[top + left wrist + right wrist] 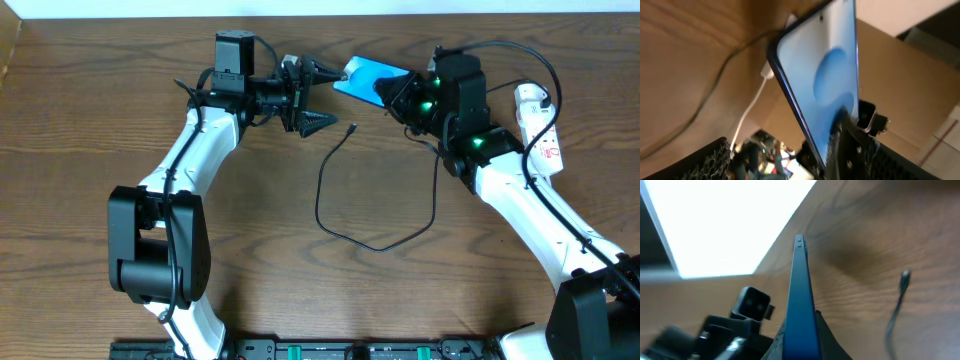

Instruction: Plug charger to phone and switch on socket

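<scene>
The left gripper (328, 95) hangs at the back of the table (90, 110) with its fingers spread wide and holding nothing. Its tips sit just beside the free end of the phone (368, 77); in the left wrist view one finger overlaps the phone's lower edge, and I cannot tell whether they touch.

Just below and between the two grippers, the charger (317, 205) lies loose on the wood. Its plug tip (352, 128) points toward the phone, and the cable loops forward, then runs back under the right arm.

The phone is off the table, tilted, its blue screen lit. The right gripper (398, 92) is clamped on its right end, and the right wrist view shows the phone edge-on, rising from between that gripper's fingers.

The socket (540, 125) lies well apart at the far right, untouched.

The plugging step seems to be in hand, with the phone presented and the cable not yet picked up. The next move likely calls for the left gripper to drop to the plug tip, pinch it close behind the connector, and line it up with the phone's port, which I cannot make out.
</scene>
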Robot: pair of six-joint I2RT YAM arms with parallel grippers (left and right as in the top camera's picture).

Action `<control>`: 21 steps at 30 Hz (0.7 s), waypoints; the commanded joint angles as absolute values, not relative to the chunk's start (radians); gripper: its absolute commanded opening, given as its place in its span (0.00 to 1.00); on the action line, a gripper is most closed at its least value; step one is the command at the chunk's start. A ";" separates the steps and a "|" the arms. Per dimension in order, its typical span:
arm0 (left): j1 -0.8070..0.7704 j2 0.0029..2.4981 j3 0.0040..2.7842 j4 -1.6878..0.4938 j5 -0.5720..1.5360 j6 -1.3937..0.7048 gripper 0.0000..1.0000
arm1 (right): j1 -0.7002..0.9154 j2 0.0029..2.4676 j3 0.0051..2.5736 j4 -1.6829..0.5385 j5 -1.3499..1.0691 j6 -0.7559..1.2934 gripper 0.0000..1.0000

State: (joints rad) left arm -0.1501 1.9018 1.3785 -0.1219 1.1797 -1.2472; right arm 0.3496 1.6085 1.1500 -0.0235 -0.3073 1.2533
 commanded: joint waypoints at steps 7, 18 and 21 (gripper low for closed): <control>-0.152 1.886 1.393 -0.117 0.973 -1.226 0.72 | 0.388 1.603 1.168 -0.010 -0.253 1.665 0.02; -0.152 1.886 1.393 -0.018 0.907 -1.342 0.69 | 0.444 1.607 1.168 0.009 -0.200 1.710 0.01; -0.152 1.886 1.393 0.042 0.908 -1.384 0.68 | 0.447 1.607 1.168 0.009 -0.200 1.717 0.01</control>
